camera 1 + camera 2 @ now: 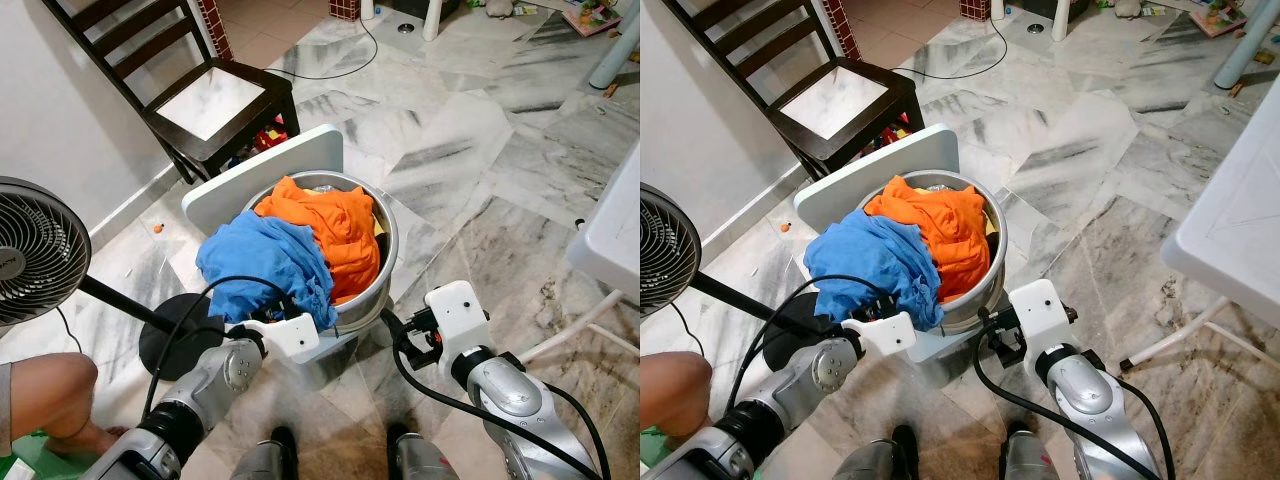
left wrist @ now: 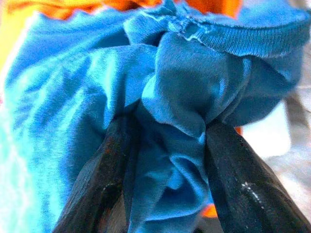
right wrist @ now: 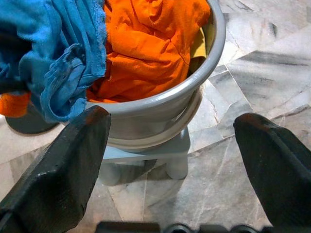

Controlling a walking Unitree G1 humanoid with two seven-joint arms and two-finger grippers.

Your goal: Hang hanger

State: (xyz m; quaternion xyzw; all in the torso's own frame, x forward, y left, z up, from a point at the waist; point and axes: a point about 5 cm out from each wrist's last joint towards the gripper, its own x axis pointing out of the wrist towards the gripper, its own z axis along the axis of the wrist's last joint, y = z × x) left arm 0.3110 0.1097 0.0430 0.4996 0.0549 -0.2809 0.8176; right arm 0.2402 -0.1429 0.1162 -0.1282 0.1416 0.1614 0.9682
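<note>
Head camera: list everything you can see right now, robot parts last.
Bucket: one, grey, on a small stool before the robot.
Blue garment: one, draped over the bucket's near rim.
Orange garment: one, piled inside the bucket.
White board: one, leaning behind the bucket.
Chair: one, dark wood, by the wall.
Fan: one, black, far left.
White table: one, at right.
Person's knee: lower left.
Left gripper: shut on the blue garment.
Right gripper: open, beside the bucket.

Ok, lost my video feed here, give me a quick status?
Left hand shut on blue garment hanging over the grey bucket rim. Right hand open beside the bucket. No hanger in sight. Orange garment fills the bucket.
</note>
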